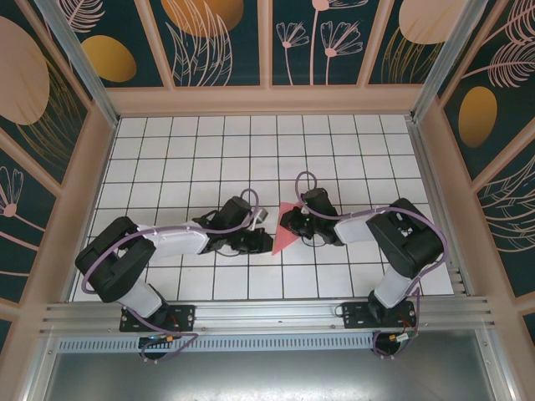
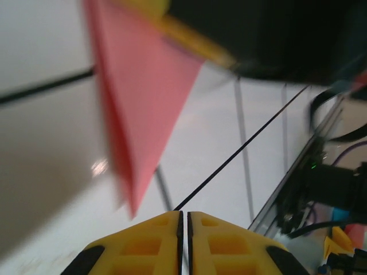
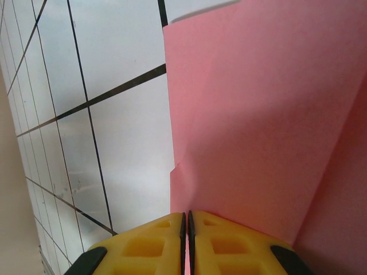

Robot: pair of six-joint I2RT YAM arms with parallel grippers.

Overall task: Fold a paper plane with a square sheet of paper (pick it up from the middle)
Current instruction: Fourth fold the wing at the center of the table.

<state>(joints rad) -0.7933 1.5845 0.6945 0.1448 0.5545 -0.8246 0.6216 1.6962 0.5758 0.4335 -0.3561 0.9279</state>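
The sheet of paper (image 1: 282, 237) is a folded salmon-pink wedge near the middle of the white grid table (image 1: 209, 150), its point toward the near edge. My right gripper (image 1: 290, 222) comes in from the right and is shut on its upper part. In the right wrist view the creased pink paper (image 3: 258, 114) spreads out ahead of the closed yellow jaws (image 3: 187, 215), with pink showing in the slit between them. My left gripper (image 1: 266, 241) sits just left of the wedge. Its jaws (image 2: 184, 215) are shut on nothing, and the paper (image 2: 137, 103) hangs blurred ahead of them.
An aluminium rail (image 1: 267, 313) runs along the near edge, with both arm bases bolted to it. Patterned walls (image 1: 267, 42) close in the back and both sides. In the left wrist view the rail (image 2: 298, 172) and cables lie to the right.
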